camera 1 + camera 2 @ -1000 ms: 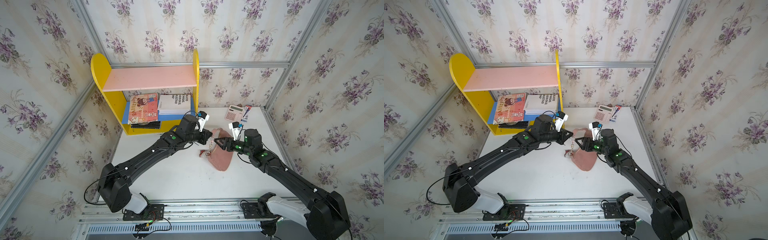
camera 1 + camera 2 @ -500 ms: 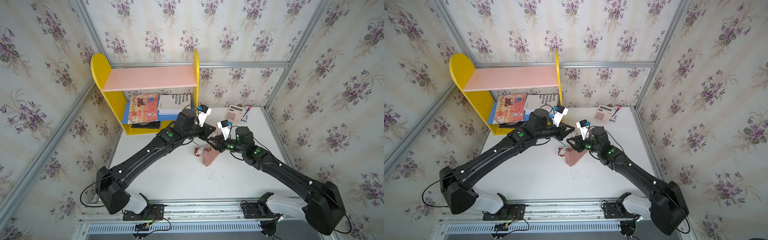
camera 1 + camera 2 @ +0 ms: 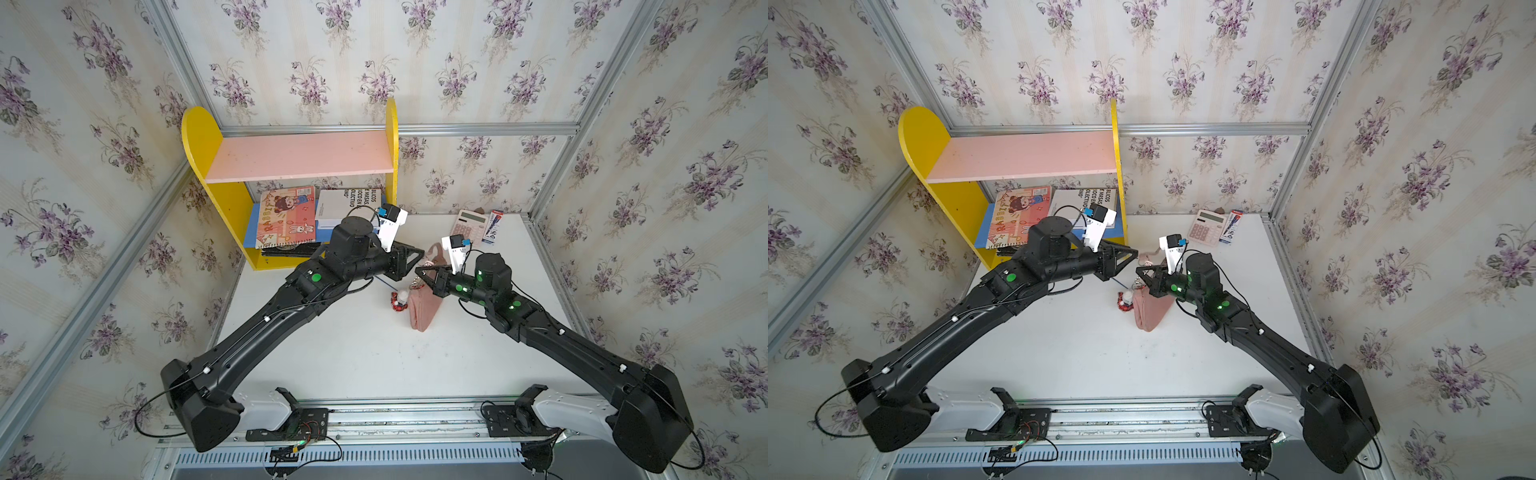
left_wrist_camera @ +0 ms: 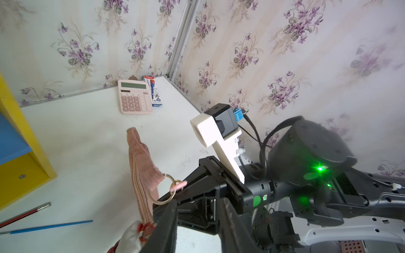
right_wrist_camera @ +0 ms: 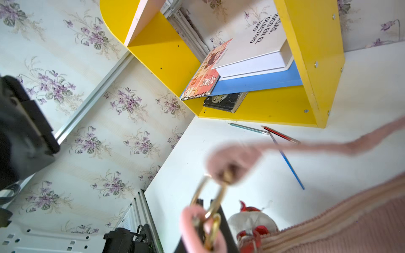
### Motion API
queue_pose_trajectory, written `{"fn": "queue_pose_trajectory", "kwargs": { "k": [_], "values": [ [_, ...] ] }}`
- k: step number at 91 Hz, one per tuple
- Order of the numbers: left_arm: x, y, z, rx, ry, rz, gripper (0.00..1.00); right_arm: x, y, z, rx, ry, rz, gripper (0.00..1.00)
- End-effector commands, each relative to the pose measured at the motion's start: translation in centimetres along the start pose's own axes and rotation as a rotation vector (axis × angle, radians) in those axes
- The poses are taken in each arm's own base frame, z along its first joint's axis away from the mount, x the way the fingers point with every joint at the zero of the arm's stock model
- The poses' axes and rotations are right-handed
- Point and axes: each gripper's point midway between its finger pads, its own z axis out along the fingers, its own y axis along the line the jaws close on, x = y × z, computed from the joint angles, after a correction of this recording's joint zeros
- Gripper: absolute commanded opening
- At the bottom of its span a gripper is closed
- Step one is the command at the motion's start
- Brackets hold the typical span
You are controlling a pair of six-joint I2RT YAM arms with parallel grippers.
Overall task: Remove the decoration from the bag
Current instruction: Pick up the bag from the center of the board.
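The dusty-pink suede half-moon bag (image 3: 424, 308) is pinched by the right gripper (image 3: 420, 272). The left gripper (image 3: 415, 254) is opening.

Right wrist view: the bag (image 5: 350, 227) runs off the frame edge; its strap (image 5: 350, 147) and gold ring (image 5: 220, 196) are blurred, and the right gripper (image 5: 211, 219) sits mostly hidden behind that ring. The decoration (image 5: 252, 221), just beside the bag, is cropped at the edge; same for the decoration (image 4: 131, 238) in the left wrist view. Both top views: the decoration (image 3: 400, 300) (image 3: 1126, 301) beside the bag, clasp too small to make out.
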Motion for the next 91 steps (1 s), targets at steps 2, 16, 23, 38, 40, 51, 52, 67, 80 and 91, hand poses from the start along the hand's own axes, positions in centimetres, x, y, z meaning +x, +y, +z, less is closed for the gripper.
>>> {"fn": "queue_pose_trajectory", "kwargs": {
  "k": [2,16,23,38,40,51,52,67,80,91],
  "values": [
    [3.0,1.8,-0.9,-0.078,0.082,0.022,0.4,-2.0,1.3,-0.3,-0.033,-0.069,0.066,0.02],
    [6.8,2.2,-1.3,-0.051,0.159,0.017,0.41,-2.7,2.3,-0.5,-0.048,-0.059,0.073,0.02],
    [8.1,2.1,-1.1,-0.021,0.179,0.009,0.42,-2.6,2.4,-0.4,-0.049,-0.042,0.08,0.02],
    [9.3,2.6,-0.5,-0.013,0.201,0.027,0.42,-2.4,2.7,-0.4,-0.065,-0.027,0.103,0.02],
    [9.3,2.7,-0.5,-0.016,0.202,0.032,0.42,-2.4,2.7,-0.4,-0.068,-0.025,0.106,0.02],
    [9.0,2.8,0.1,-0.012,0.199,0.048,0.41,-2.2,3.1,-0.5,-0.087,-0.013,0.123,0.02],
    [9.0,2.8,0.1,-0.011,0.2,0.048,0.41,-2.2,3.1,-0.5,-0.088,-0.012,0.125,0.02],
    [8.9,3.3,1.3,-0.019,0.207,0.07,0.39,-2.0,3.5,-0.7,-0.104,-0.008,0.144,0.03],
    [8.5,3.4,2.2,-0.014,0.203,0.08,0.37,-1.9,3.6,-0.7,-0.114,-0.013,0.162,0.03],
    [8.6,3.7,2.9,-0.015,0.209,0.086,0.34,-1.9,3.8,-0.7,-0.126,-0.018,0.179,0.04]
  ]
}}
